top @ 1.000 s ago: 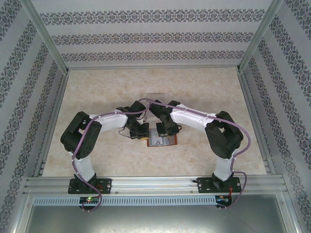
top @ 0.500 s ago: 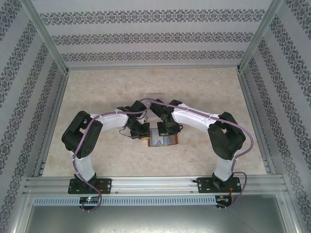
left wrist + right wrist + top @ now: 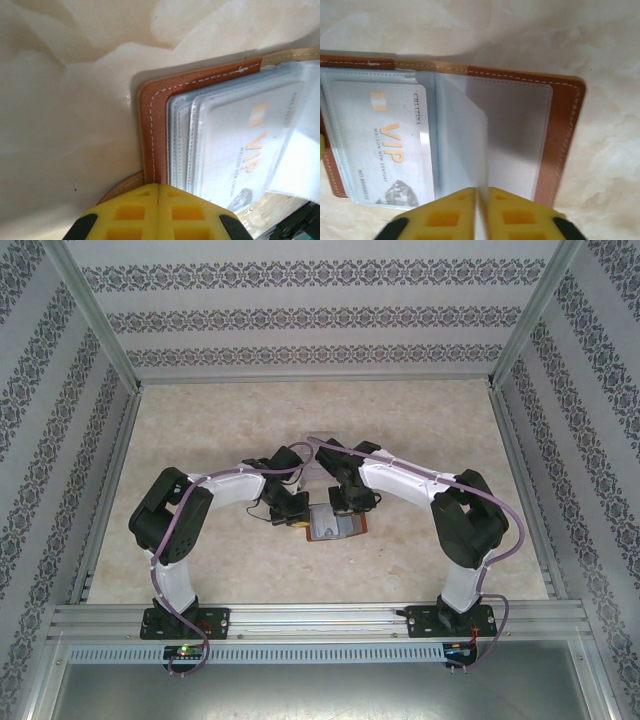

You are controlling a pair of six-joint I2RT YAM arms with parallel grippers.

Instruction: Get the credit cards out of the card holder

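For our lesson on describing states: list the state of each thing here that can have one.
card holder, open, lying on the table
VIP card, inside its clear pocket
clear sleeve leaf, lifted up from the card holder
left gripper, shut, tips at the card holder's edge
right gripper, opening around the clear sleeve leaf

Marbled beige tabletop (image 3: 420, 420) enclosed by patterned walls (image 3: 320, 315).

Credit card (image 3: 385, 150) in card holder (image 3: 566, 135) reads "CHLITINA", "VIP", "MAISON NEW CENTURY".
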